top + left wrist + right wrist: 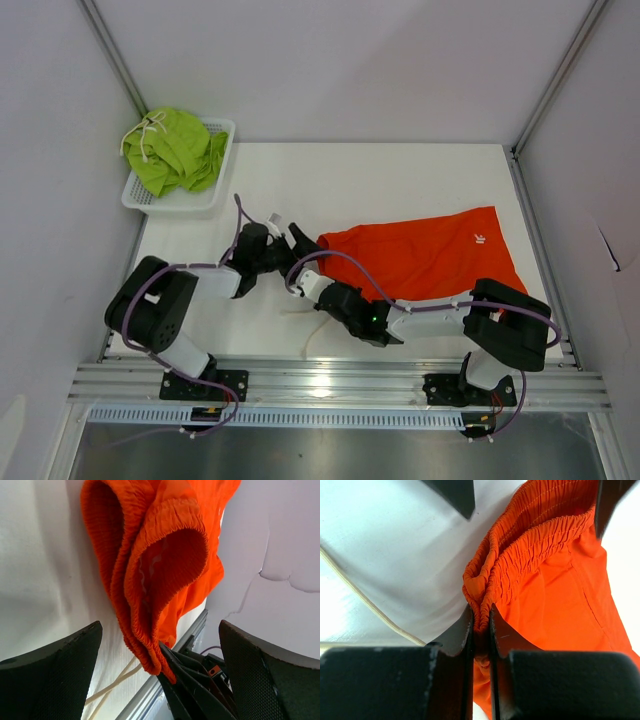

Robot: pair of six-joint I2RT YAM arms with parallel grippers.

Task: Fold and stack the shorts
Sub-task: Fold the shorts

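White mesh basket point(176, 206) (far-left table point(390, 185) corner)

Showing orange shorts point(430, 255) lying spread on white table point(400, 180). Showing green shorts point(175, 150) sitting bunched in white basket point(170, 203), far left.
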